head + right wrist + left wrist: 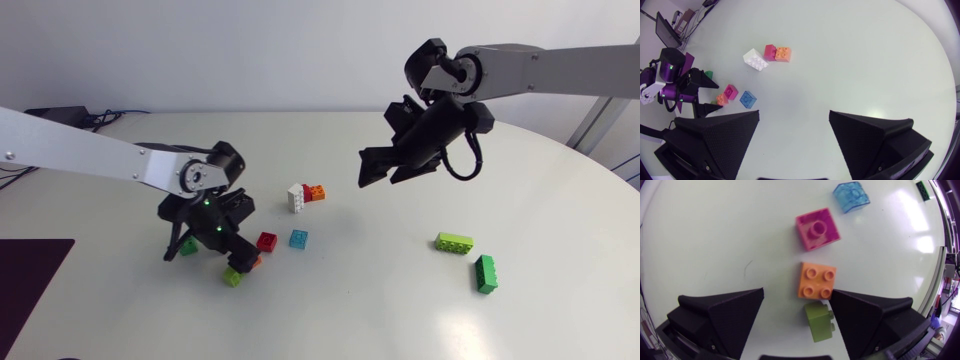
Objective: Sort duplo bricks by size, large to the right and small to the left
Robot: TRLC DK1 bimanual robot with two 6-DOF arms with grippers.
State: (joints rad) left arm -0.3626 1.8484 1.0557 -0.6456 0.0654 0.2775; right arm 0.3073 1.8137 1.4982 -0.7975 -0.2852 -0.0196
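On the white table (pixel 330 310), the left gripper (pixel 797 294) stands wide open, holding nothing; an orange brick (pixel 816 281) and a lime brick (pixel 820 321) lie between its fingers, close against one. Farther right, the right gripper (pixel 794 116) hangs wide open, empty.

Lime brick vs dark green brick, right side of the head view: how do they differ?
Colour: the lime brick is pale yellow-green, the dark green brick a deeper green. Pose: the lime brick lies nearly crosswise, while the dark green brick points toward the near edge and sits closer to it. Both are long bricks, apart on the table.
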